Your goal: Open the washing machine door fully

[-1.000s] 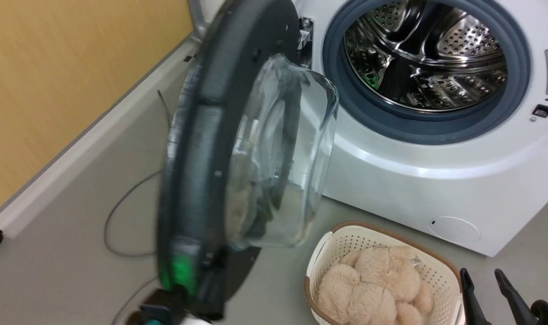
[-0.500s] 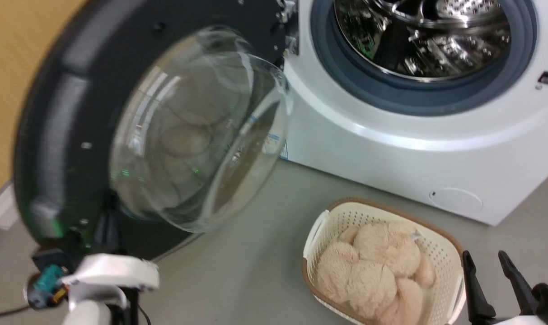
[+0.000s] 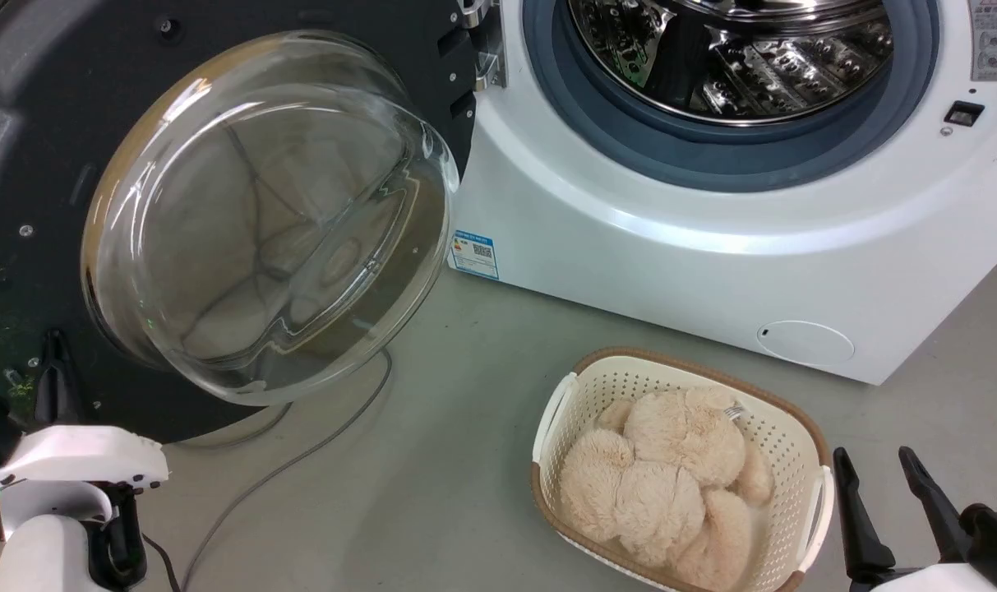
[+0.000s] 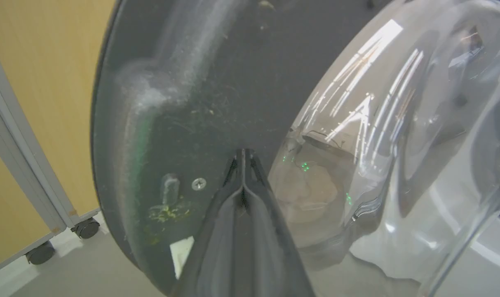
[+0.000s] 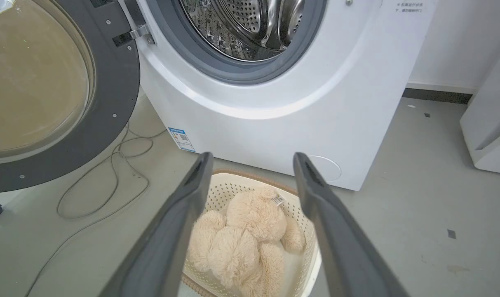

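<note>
The washing machine door (image 3: 268,222) stands swung wide to the left, its clear glass bowl bulging toward me inside the black ring. My left gripper (image 3: 53,345) is shut with nothing in it, and its tip rests against the lower inner face of that ring (image 4: 200,103); in the left wrist view the left gripper (image 4: 242,153) shows both fingers pressed together. The white washing machine (image 3: 671,263) shows its steel drum (image 3: 728,49) and grey gasket uncovered. My right gripper (image 3: 876,464) is open at the lower right, well away from the door (image 5: 113,82), and is beside a basket.
A cream basket (image 3: 597,366) holding a beige plush toy (image 3: 671,477) sits on the floor before the machine. A grey cable (image 3: 301,460) snakes under the door. A yellow partition on casters (image 4: 87,227) stands behind the door. A white appliance (image 5: 489,123) is at the right.
The door has swung much farther open to the left, from edge-on to nearly facing me. My left arm went left with it, and the head camera shifted as well. The right gripper stays put.
</note>
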{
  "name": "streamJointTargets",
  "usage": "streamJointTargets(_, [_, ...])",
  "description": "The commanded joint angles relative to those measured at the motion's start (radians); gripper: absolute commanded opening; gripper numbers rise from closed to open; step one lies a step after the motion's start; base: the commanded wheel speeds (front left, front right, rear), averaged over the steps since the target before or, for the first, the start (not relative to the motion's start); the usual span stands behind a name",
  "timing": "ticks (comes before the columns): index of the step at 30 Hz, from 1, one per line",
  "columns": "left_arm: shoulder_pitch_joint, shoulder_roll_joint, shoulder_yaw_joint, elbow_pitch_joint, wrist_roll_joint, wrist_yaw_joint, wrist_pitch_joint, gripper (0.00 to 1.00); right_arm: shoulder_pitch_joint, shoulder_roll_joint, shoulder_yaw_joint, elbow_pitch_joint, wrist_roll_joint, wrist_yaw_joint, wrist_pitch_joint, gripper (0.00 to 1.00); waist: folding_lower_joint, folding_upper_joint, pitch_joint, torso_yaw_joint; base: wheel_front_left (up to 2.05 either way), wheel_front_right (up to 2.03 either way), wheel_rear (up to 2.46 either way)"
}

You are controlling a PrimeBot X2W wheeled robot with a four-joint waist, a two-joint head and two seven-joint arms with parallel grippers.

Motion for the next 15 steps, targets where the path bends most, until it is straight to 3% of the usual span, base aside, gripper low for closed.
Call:
streamJointTargets(1, [-0.019,0.003,0.01,0.011,0.012,-0.01,-0.001,0.0,-0.013,0.003,0.0,0.003,-0.002,0.001,0.002,1.0,-0.0001,0.0,-0.005,0.001,0.0,0.0,0.0])
streamJointTargets(7, [0.002,-0.027,0.022,0.005,0.069,-0.031,-0.001,0.0,-0.001,0.003,0.008,0.021,0.01,0.001,-0.005,1.0,-0.0001,0.0,-0.044,-0.003,0.0,0.0,0.0])
streamJointTargets(15, [0.204,-0.101,0.0,-0.139,0.146,-0.022,-0.001,0.0,0.036,0.003,0.024,0.068,0.036,0.001,-0.031,1.0,-0.0001,0.0,-0.14,-0.028,0.0,0.0,0.0])
